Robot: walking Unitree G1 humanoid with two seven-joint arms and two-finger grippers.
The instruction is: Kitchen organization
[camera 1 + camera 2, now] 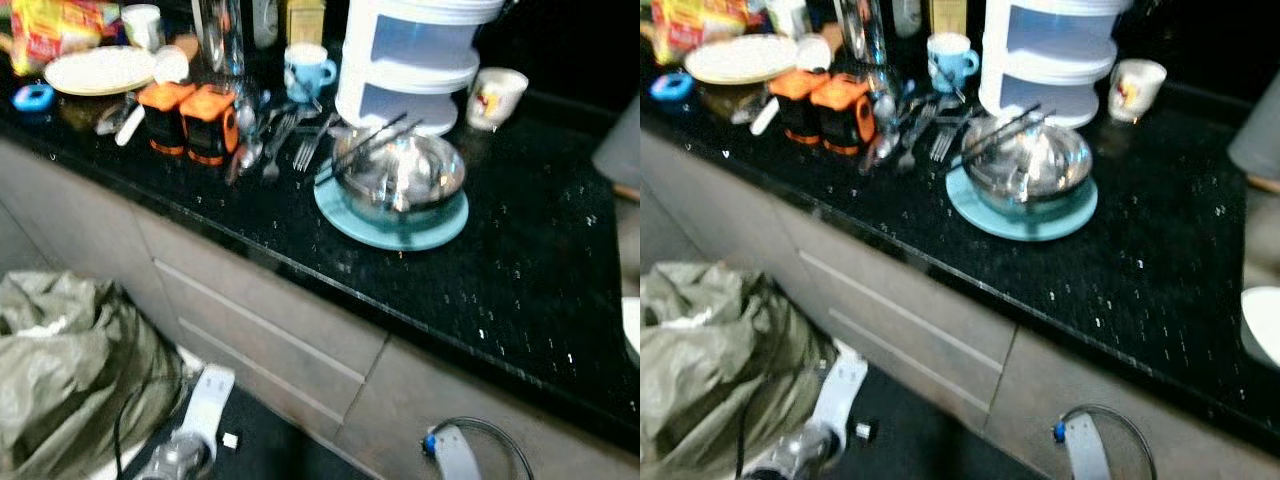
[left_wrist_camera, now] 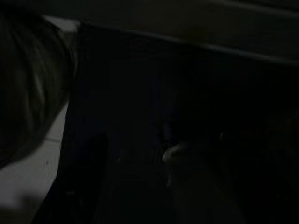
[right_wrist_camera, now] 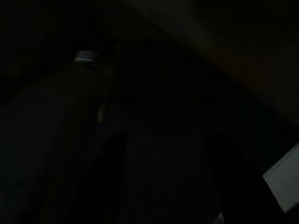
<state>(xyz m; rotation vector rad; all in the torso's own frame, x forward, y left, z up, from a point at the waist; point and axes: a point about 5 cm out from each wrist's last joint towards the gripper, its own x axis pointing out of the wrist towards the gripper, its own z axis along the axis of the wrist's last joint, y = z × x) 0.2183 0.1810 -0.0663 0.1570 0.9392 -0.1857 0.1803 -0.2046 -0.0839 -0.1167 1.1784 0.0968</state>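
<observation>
Nearest, both arms hang low by the grey cabinet fronts (image 1: 270, 320); whether either gripper is released or clenched cannot be told. On the black counter (image 1: 520, 260), near its front edge, a steel bowl (image 1: 400, 172) holding black chopsticks (image 1: 365, 140) sits on a teal plate (image 1: 395, 225), bare counter to its right. Behind lie loose forks and spoons (image 1: 275, 135), two orange containers (image 1: 185, 118), a blue mug (image 1: 305, 70), a white tiered rack (image 1: 415, 55) and a printed cup (image 1: 495, 95), its print unreadable.

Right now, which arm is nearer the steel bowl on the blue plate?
Right. The right arm hangs below the counter, in line with the steel bowl; the left arm hangs farther left.
</observation>
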